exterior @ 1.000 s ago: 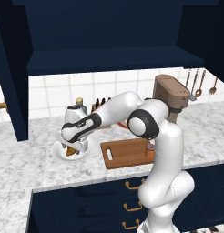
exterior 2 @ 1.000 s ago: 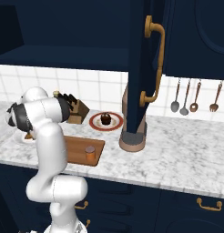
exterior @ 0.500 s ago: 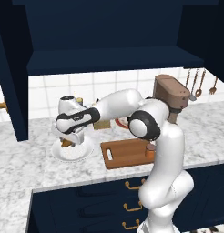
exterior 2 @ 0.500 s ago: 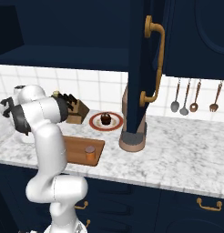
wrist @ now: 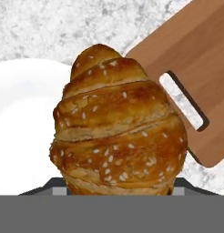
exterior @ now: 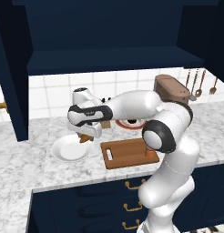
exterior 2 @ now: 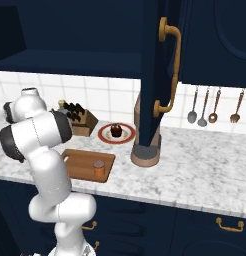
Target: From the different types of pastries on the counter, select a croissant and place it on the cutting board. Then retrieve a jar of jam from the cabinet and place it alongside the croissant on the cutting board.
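My gripper [exterior: 85, 133] is shut on the golden-brown croissant [exterior: 85, 138], which hangs just above the right rim of a white plate [exterior: 70, 150]. In the hand view the croissant [wrist: 116, 132] sits between the jaws, over the white plate [wrist: 22, 127], with the slot end of the cutting board [wrist: 200, 77] beside it. The reddish-brown cutting board [exterior: 127, 152] lies on the marbled counter [exterior: 22, 159] just right of the plate. A jar of jam [exterior 2: 99, 167] stands on the cutting board [exterior 2: 80, 161]. The navy cabinet [exterior: 109, 59] is open above.
A dark round pastry [exterior 2: 115, 131] sits on a red-rimmed plate [exterior 2: 126, 136] near the wall. A knife block [exterior 2: 80, 122] stands behind the board. A brown appliance [exterior 2: 145, 150] and the open cabinet door [exterior 2: 155, 75] are to the right; utensils [exterior 2: 212, 107] hang on the wall.
The gripper has shut on the croissant and raised it off the white plate, shifting a little right toward the board.
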Robot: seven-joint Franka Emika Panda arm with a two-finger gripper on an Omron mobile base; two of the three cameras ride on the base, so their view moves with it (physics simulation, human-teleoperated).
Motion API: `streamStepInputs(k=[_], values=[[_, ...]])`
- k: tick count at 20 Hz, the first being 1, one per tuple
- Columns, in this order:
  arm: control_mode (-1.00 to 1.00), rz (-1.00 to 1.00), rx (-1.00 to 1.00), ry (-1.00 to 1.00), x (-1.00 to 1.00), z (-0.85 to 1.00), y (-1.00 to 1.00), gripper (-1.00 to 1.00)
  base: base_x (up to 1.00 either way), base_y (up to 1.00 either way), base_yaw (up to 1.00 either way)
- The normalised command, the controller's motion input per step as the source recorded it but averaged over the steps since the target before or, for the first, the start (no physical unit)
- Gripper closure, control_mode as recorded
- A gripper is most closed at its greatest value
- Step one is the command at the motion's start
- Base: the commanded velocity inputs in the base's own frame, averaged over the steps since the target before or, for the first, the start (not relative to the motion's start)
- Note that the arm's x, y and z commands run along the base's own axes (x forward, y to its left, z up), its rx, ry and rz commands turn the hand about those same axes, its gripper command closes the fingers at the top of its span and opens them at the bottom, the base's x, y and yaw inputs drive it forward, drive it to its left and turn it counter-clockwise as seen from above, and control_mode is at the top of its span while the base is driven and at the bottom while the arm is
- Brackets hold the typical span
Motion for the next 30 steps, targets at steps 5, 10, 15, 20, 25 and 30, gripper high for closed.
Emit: streamStepInputs(k=[5,10,15,20,25,30], values=[[-1.0,0.01,0.05,0.06,-0.18,0.0,-1.0,1.0,0.0,0.0,0.0],[-1.0,0.03,0.14,0.11,-0.02,0.0,-1.0,1.0,0.0,0.0,0.0],[-1.0,0.01,0.13,0.1,0.0,-0.25,-0.9,1.0,0.0,0.0,0.0],[-1.0,0.01,0.06,0.04,0.36,-0.74,0.02,1.0,0.0,0.0,0.0],[-1.0,0.07,-0.02,0.05,0.36,-0.37,0.07,1.0,0.0,0.0,0.0],[-1.0,0.05,-0.08,0.0,0.03,-0.29,0.1,-1.0,0.0,0.0,0.0]])
